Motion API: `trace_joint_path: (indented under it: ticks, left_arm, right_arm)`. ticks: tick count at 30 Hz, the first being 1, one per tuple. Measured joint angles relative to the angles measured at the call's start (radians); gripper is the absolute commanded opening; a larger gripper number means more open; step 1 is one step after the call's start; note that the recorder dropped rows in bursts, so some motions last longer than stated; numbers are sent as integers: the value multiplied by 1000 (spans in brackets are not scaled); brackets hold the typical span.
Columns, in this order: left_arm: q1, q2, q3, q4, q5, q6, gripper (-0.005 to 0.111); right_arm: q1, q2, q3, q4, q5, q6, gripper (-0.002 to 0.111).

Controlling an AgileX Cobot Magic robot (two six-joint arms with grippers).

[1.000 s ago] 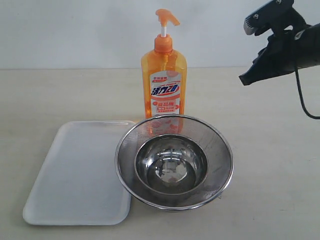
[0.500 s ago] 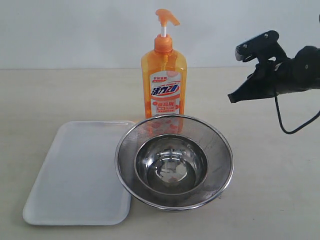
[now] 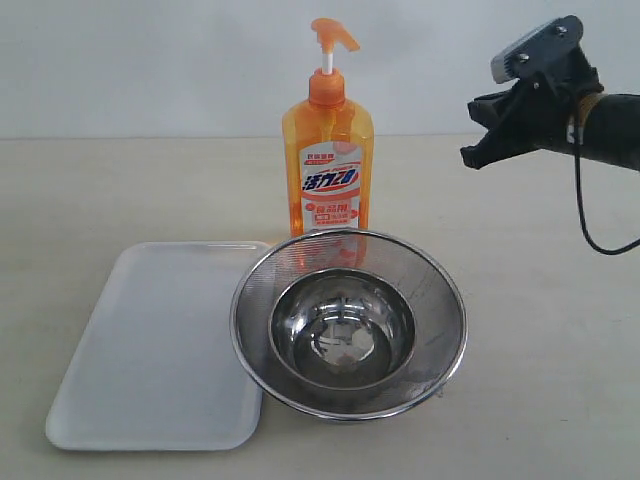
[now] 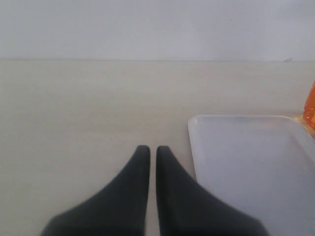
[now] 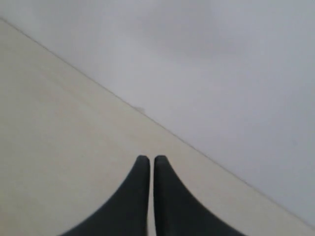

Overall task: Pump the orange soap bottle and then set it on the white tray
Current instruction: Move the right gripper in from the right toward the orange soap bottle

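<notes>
While the white tray (image 3: 150, 350) lay flat on the bench (image 3: 540, 350), the orange soap bottle (image 3: 328, 160) stood upright just past the tray's far right corner. A steel strainer (image 3: 440, 300) sat against the tray's right edge. The right gripper (image 3: 470, 155) hung well right of the tray, clenched and empty. The left gripper (image 4: 149, 150), clenched and empty, was just beside the tray's left edge.

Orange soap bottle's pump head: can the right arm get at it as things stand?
Probably yes. The right gripper hangs shut in open air to the side of the orange soap bottle, nothing between them; the strainer sits lower, in front.
</notes>
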Motion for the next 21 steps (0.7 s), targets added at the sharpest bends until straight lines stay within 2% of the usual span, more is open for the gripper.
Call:
trace_joint_path:
  ticks: [5,8,10,14,21]
  left_arm:
    - [0,0,0,0,0,0,5]
    - [0,0,0,0,0,0,5]
    - [0,0,0,0,0,0,5]
    - [0,0,0,0,0,0,5]
    - [0,0,0,0,0,0,5]
  right_arm:
    - [-172,80,-14,-346,-367,235,0]
    - [-256,137,-73,-556,-488,338,0]
    - [-276,178,-123,-665,-523,399,0]
    - [-258,240,-223,-798,-541,477,0]
    - [-112,262,-345,-846,-550,507,0]
